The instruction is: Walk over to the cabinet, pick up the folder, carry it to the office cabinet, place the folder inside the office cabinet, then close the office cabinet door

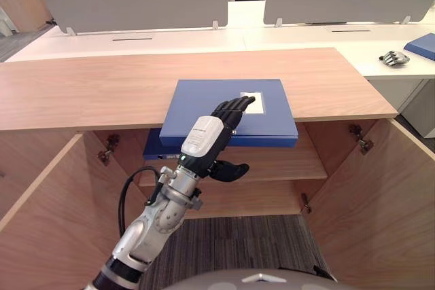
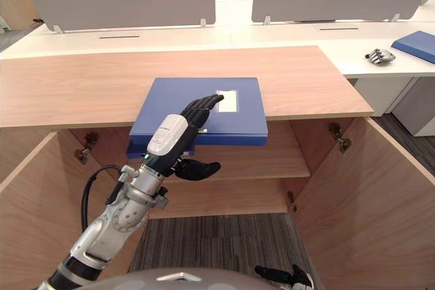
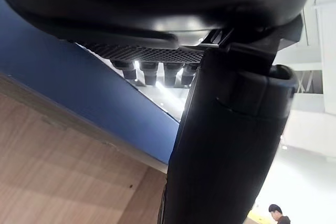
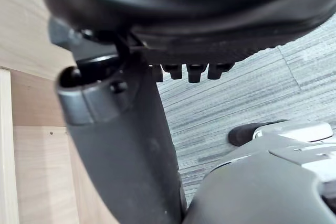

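The left hand (image 1: pixel 207 134) was reached out over the folder (image 1: pixel 197 103), its fingers (image 1: pixel 234 106) held straight above the blue cover near the white label (image 1: pixel 255 103). Its thumb (image 1: pixel 230 170) stood out below the folder's front edge, apart from it. Nothing was pinched, so the hand was released. By the look of it, this was the set-up for a grasp, fingers above and thumb beneath.

The folder lay flat at the middle of the cabinet top's (image 1: pixel 81 86) front edge, with its near side jutting out past that edge. That overhang seemed to be what gave the thumb room underneath. A second blue edge (image 1: pixel 152 146) showed just under the folder's left corner; I could not tell what it belonged to.

Below, both doors (image 1: pixel 41 215) (image 1: pixel 380 195) stood swung wide, leaving the shelf (image 1: pixel 279 161) open to reach.

The right hand (image 4: pixel 210 19) hung low over the carpet (image 4: pixel 252 93), relaxed and holding nothing, probably kept clear.
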Motion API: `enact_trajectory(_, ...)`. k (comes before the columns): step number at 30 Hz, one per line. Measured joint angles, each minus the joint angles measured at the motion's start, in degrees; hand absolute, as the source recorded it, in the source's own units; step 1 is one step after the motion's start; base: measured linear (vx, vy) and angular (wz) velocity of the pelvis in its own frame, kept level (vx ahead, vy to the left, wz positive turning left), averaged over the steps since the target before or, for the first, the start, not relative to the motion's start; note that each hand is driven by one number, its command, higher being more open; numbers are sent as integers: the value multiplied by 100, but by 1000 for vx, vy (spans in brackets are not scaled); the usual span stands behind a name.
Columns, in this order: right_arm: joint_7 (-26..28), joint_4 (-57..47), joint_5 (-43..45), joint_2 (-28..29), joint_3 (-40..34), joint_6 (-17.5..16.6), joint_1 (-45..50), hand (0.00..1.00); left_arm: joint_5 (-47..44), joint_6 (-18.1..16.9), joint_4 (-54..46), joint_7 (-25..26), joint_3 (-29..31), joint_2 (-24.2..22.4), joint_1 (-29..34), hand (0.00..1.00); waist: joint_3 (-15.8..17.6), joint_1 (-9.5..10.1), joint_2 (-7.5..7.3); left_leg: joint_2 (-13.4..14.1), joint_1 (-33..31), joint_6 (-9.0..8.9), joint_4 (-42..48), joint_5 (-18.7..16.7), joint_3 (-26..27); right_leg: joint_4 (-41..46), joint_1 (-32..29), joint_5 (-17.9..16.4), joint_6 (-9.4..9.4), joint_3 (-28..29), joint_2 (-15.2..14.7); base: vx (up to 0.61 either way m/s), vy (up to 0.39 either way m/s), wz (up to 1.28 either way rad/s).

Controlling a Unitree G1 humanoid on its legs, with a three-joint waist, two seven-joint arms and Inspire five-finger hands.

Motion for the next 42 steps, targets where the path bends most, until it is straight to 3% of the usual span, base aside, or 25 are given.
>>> enact_trajectory(14,2,1,12,-41,0,-2,-34,100,997,320,67,438,287,-326,228,100,97,-111,90,-33,59,12,0,-25,3,-59,59,21,20,-13,-35,-39,-6,0)
enact_trajectory(15,2,1,13,-41,0,-2,-34,100,1040,342,67,451,296,-326,228,0,97,-111,89,-33,58,12,-1,-25,2,-64,59,21,21,-13,-35,0,0,0)
enact_trajectory(28,53,0,68,-36,-2,29,-44,100,1726,492,76,813,595,-425,44,0,131,-131,69,-50,53,11,-3,-28,6,-127,85,56,39,-14,-50,-23,-6,0)
enact_trajectory(42,68,-115,225,-16,7,76,-43,100,1643,563,56,877,792,-483,-132,0,147,-140,60,-70,27,17,-3,-34,44,-212,82,108,50,52,-61,-25,-7,-2)
